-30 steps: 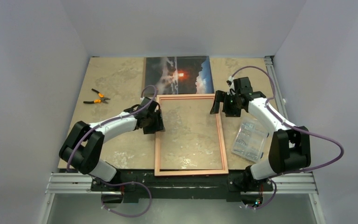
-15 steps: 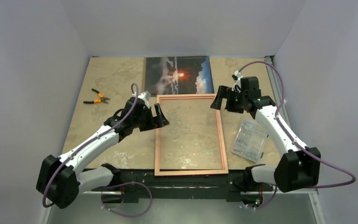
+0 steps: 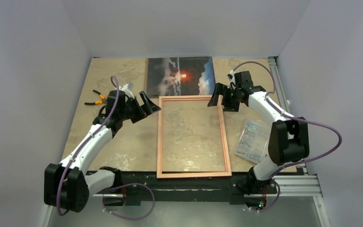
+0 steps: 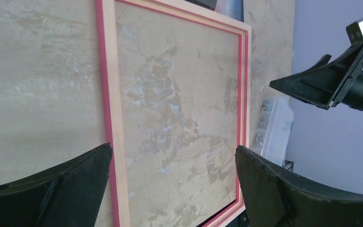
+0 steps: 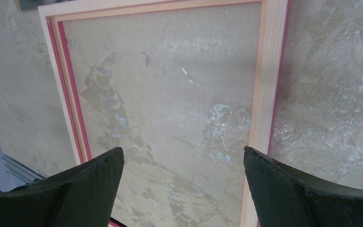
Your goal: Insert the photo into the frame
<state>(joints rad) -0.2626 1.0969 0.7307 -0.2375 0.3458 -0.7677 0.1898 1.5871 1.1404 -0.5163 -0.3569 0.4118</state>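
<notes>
Here, both grippers hang spread wide by the frame's far corners, holding nothing

The frame (image 3: 159, 142) lies flat, wood side up, on the middle of the tabletop (image 3: 123, 142), its near rail at the near edge and bare tabletop showing through its opening. The photo (image 3: 182, 75) lies picture up at the middle of the far edge, its near edge along the frame's far rail; whether they touch I cannot tell. The left gripper (image 3: 150, 103) hangs just outside the far-left corner, the right gripper (image 3: 220, 100) above the far-right one, both clear of the rails. Left of the frame the tabletop is open to its left edge, with pliers (image 3: 98, 98) toward the far-left corner. On the right, a clear box (image 3: 253, 139) sits between the right rail and the right edge
</notes>
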